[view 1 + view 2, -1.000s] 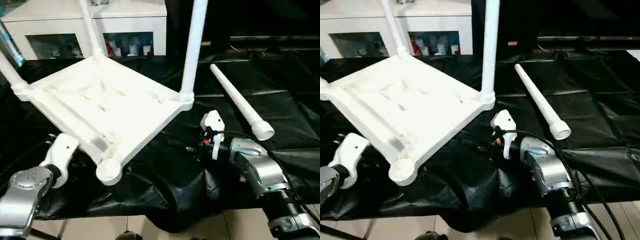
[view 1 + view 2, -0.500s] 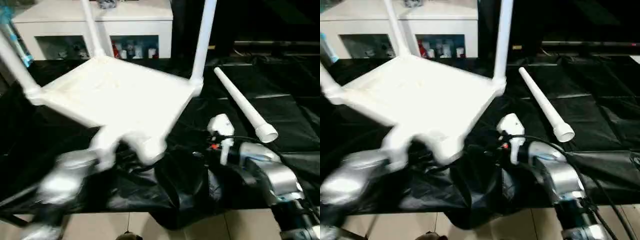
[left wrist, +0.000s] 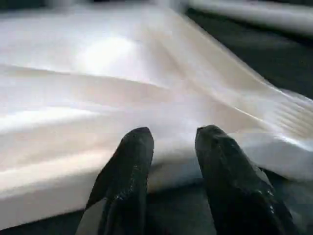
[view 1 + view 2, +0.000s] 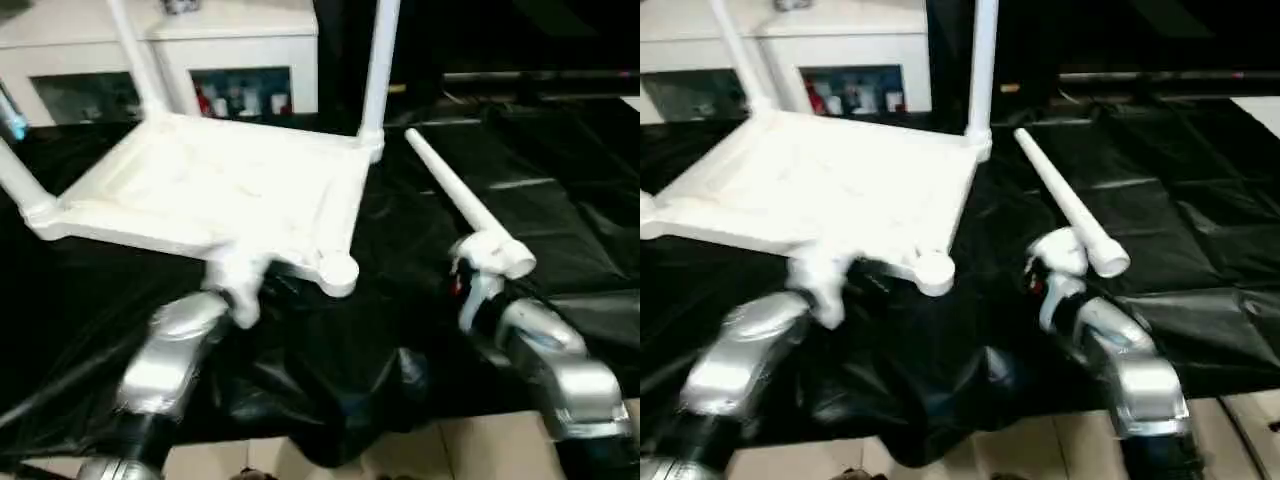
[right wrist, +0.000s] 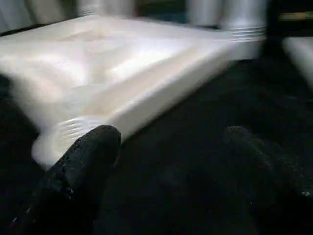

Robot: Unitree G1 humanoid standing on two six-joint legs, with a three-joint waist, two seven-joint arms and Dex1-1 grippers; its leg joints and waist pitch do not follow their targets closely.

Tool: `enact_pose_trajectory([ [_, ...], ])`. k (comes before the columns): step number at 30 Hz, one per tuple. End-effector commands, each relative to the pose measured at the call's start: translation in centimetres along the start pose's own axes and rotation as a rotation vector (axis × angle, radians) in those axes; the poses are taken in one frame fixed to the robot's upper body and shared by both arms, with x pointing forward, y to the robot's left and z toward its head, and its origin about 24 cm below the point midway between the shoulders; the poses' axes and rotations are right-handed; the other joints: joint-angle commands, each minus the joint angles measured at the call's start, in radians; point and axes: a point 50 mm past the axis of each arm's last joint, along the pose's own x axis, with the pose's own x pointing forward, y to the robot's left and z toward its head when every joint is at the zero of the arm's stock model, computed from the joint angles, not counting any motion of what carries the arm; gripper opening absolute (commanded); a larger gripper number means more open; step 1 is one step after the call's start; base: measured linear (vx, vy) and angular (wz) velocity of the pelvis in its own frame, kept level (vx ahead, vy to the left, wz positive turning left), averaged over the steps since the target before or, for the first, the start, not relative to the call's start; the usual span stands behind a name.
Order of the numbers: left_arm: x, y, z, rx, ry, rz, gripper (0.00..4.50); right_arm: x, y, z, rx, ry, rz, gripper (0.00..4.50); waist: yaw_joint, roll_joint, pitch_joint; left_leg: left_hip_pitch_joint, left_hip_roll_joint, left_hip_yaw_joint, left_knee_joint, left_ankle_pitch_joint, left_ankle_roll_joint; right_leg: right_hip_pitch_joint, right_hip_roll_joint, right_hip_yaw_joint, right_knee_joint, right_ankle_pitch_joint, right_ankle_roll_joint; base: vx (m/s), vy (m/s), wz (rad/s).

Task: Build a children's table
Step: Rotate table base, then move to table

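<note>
Upturned tabletop fills the left and centre; open black cloth lies lower centre and far right.

The tabletop (image 4: 210,190) spans upper left to centre, with three fitted legs (image 4: 377,65) rising out of the top of the frame and blocking passage above it. Its empty near corner socket (image 4: 339,272) juts toward the centre. The left gripper (image 3: 171,147) sits at the tabletop's near edge, fingers slightly parted. A loose leg (image 4: 462,205) lies diagonally right of centre, its wide end just above the right gripper (image 5: 171,152), whose fingers are spread. Black-draped table (image 4: 570,180) at right is bare.
</note>
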Motion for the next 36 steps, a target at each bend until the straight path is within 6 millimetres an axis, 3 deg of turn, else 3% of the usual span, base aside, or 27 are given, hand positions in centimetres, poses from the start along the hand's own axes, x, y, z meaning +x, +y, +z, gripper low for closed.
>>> enact_pose_trajectory([
  [1,-0.6,1.7,0.6,0.008,-0.019,0.147,1.76,0.2,-0.5,0.4,-0.027,-0.046,-0.118,3.86,0.0,-0.016,-0.063,0.025,0.044,-0.025,-0.071,-0.269,0.022,0.029,-0.047,0.035,-0.074,-0.378,-0.145,0.0,0.0,0.0],
  [2,-0.7,2.2,0.9,-0.004,-0.029,0.194,1.76,0.4,-0.6,0.5,0.005,-0.053,-0.162,3.86,-0.002,-0.03,-0.062,0.026,0.045,-0.025,-0.073,-0.284,0.016,0.027,-0.046,0.036,-0.074,-0.39,-0.132,0.0,0.0,0.0],
  [5,-0.9,2.5,2.4,-0.041,-0.089,0.261,1.76,0.8,-0.8,0.9,0.074,-0.061,-0.237,3.86,-0.005,-0.021,-0.061,0.029,0.048,-0.029,-0.079,-0.316,-0.004,0.024,-0.045,0.038,-0.075,-0.394,-0.123,0.0,0.0,0.0],
  [12,-0.9,0.8,2.8,-0.015,-0.106,0.283,1.76,1.3,0.3,1.8,0.059,-0.1,-0.178,3.86,0.001,-0.031,-0.063,0.026,0.043,-0.027,-0.078,-0.316,-0.016,0.03,-0.045,0.045,-0.068,-0.283,-0.12,0.0,0.0,0.0],
  [14,-0.9,0.6,2.6,-0.017,-0.103,0.286,1.76,1.3,0.3,1.8,0.049,-0.099,-0.179,3.86,-0.003,-0.025,-0.064,0.032,0.052,-0.039,-0.082,-0.317,-0.045,0.029,-0.026,0.035,-0.064,-0.268,-0.114,0.0,0.0,0.0],
  [15,-0.8,0.3,2.5,-0.023,-0.098,0.287,1.76,1.2,0.4,1.7,0.043,-0.093,-0.186,3.86,-0.018,-0.011,-0.065,0.051,0.086,-0.066,-0.097,-0.349,-0.082,0.027,0.008,0.012,-0.06,-0.184,-0.119,0.0,0.0,0.0],
  [16,-0.8,0.3,2.5,-0.023,-0.098,0.287,1.76,1.2,0.4,1.7,0.043,-0.093,-0.186,3.86,-0.025,-0.006,-0.063,0.057,0.113,-0.083,-0.111,-0.356,-0.078,0.025,0.014,0.003,-0.048,-0.149,-0.127,0.0,0.0,0.0],
  [17,-0.8,0.0,2.2,-0.026,-0.088,0.286,1.76,1.0,0.4,1.7,0.047,-0.09,-0.193,3.86,-0.034,0.01,-0.065,0.069,0.186,-0.122,-0.142,-0.332,-0.052,0.016,0.009,-0.011,-0.004,-0.086,-0.143,0.004,-0.096,0.07],
  [18,-0.9,-0.1,2.2,-0.028,-0.085,0.285,1.76,0.9,0.4,1.7,0.048,-0.089,-0.194,3.86,-0.036,0.014,-0.066,0.074,0.215,-0.134,-0.154,-0.305,-0.033,0.006,0.007,-0.015,0.02,-0.068,-0.15,0.004,-0.096,0.07],
  [19,-0.9,-0.4,2.0,-0.035,-0.074,0.279,1.76,0.8,0.4,1.6,0.048,-0.085,-0.194,3.86,-0.038,0.012,-0.066,0.071,0.23,-0.135,-0.161,-0.272,0.027,-0.003,0.001,-0.019,0.051,-0.057,-0.166,-0.001,-0.146,0.08],
  [20,-0.9,-0.4,1.9,-0.039,-0.072,0.28,1.76,0.7,0.4,1.6,0.048,-0.084,-0.194,3.86,-0.038,0.013,-0.065,0.07,0.226,-0.128,-0.16,-0.273,0.059,-0.007,-0.003,-0.018,0.06,-0.05,-0.18,-0.013,-0.211,0.05],
  [21,-1.0,-0.5,1.8,-0.04,-0.073,0.29,1.76,0.6,0.3,1.6,0.048,-0.084,-0.193,3.86,-0.039,-0.021,-0.063,0.05,0.193,-0.095,-0.15,-0.325,0.15,0.003,-0.02,-0.005,0.049,-0.036,-0.274,-0.013,-0.211,0.05],
  [22,-1.0,-0.5,1.8,-0.04,-0.073,0.29,1.76,0.6,0.3,1.6,0.048,-0.084,-0.193,3.86,-0.04,-0.041,-0.063,0.04,0.15,-0.069,-0.121,-0.36,0.169,0.004,-0.021,0.003,0.023,-0.045,-0.329,-0.023,-0.255,0.04],
  [23,-1.1,-0.4,1.8,-0.035,-0.078,0.295,1.76,0.6,0.3,1.7,0.048,-0.084,-0.193,3.86,-0.034,-0.083,-0.066,0.02,-0.064,0.027,0.123,-0.368,0.164,0.007,-0.012,-0.002,-0.105,-0.214,-0.405,-0.011,-0.131,0.03],
  [24,-1.1,-0.4,1.8,-0.023,-0.088,0.3,1.76,0.6,0.2,1.7,0.047,-0.084,-0.193,3.86,-0.034,-0.083,-0.066,0.02,-0.064,0.027,0.123,-0.368,0.164,0.007,-0.012,-0.002,-0.105,-0.214,-0.405,-0.036,-0.265,0.01],
  [25,-1.3,-0.3,1.7,-0.03,-0.1,0.331,1.76,0.6,0.1,1.8,0.048,-0.084,-0.191,3.86,-0.01,-0.075,-0.061,-0.036,-0.075,-0.004,0.213,-0.283,0.132,0.054,-0.075,0.037,-0.117,-0.472,-0.316,-0.051,-0.232,-0.03],
  [26,-1.4,-0.1,1.6,-0.04,-0.094,0.351,1.76,0.6,0.1,1.9,0.05,-0.085,-0.191,3.86,-0.019,-0.072,-0.059,-0.052,-0.074,-0.026,0.192,-0.26,0.133,0.074,-0.085,0.037,-0.117,-0.524,-0.181,-0.085,-0.317,-0.02],
  [27,-1.5,0.0,1.8,-0.04,-0.11,0.362,1.76,0.6,-0.1,2.1,0.053,-0.084,-0.191,3.86,-0.023,-0.064,-0.056,-0.05,-0.072,-0.035,0.166,-0.256,0.147,0.078,-0.083,0.037,-0.129,-0.547,-0.101,-0.06,-0.183,0.0],
  [28,-1.5,0.0,1.8,-0.04,-0.112,0.363,1.76,0.6,-0.1,2.1,0.054,-0.083,-0.192,3.86,-0.024,-0.036,-0.064,-0.028,-0.052,-0.057,0.089,-0.194,0.193,0.088,-0.058,0.023,-0.152,-0.512,0.06,-0.075,-0.154,0.09],
  [29,-1.6,-0.1,1.7,-0.032,-0.096,0.351,1.76,0.7,-0.1,2.1,0.061,-0.079,-0.183,3.86,-0.042,-0.012,-0.07,0.008,0.112,-0.17,0.0,-0.088,0.256,0.064,-0.023,-0.04,-0.099,-0.364,0.175,-0.061,-0.161,-0.04],
  [30,-1.6,-0.1,1.7,-0.03,-0.093,0.348,1.76,0.7,0.0,2.1,0.061,-0.08,-0.18,3.86,-0.044,0.008,-0.081,0.031,0.237,-0.242,-0.041,-0.071,0.338,0.047,-0.039,-0.033,0.016,-0.29,0.184,-0.061,-0.161,-0.04],
  [31,-1.6,0.0,1.7,-0.028,-0.092,0.345,1.76,0.7,0.0,2.1,0.06,-0.082,-0.177,3.86,-0.048,-0.002,-0.077,0.083,0.216,-0.194,-0.021,-0.02,0.393,-0.05,-0.056,0.025,0.113,-0.17,0.07,-0.048,-0.145,0.03],
  [32,-1.6,-0.1,1.7,-0.028,-0.102,0.316,1.76,0.9,0.3,2.1,0.059,-0.081,-0.164,3.86,-0.043,-0.031,-0.061,0.041,0.096,-0.12,0.01,-0.04,0.363,-0.042,-0.057,0.062,0.073,-0.039,-0.049,-0.056,-0.143,0.24],
  [33,-1.6,-0.2,1.8,-0.023,-0.117,0.292,1.76,1.0,0.5,2.0,0.046,-0.079,-0.159,3.86,-0.037,-0.047,-0.062,0.035,0.035,-0.093,0.031,-0.095,0.306,-0.025,-0.066,0.08,0.026,-0.052,-0.071,-0.056,-0.143,0.24],
  [34,-1.6,-0.3,1.9,-0.02,-0.128,0.276,1.76,1.1,0.6,2.0,0.036,-0.077,-0.155,3.86,-0.016,-0.051,-0.064,-0.021,-0.003,-0.088,0.054,-0.094,0.196,0.05,-0.143,0.105,-0.023,-0.121,-0.127,-0.124,-0.154,-0.01],
  [35,-1.6,-0.3,2.0,-0.029,-0.132,0.284,1.76,1.2,0.9,2.0,0.041,-0.075,-0.145,3.86,0.0,-0.051,-0.052,0.003,0.013,-0.09,0.038,-0.184,0.086,0.04,-0.131,0.086,-0.046,-0.405,-0.122,-0.133,-0.142,-0.07],
  [36,-1.6,-0.2,2.1,-0.034,-0.132,0.29,1.76,1.3,1.0,2.0,0.044,-0.073,-0.14,3.86,0.004,-0.055,-0.048,0.02,0.01,-0.084,0.03,-0.241,0.05,0.035,-0.112,0.078,-0.055,-0.567,-0.095,-0.133,-0.142,-0.07],
])
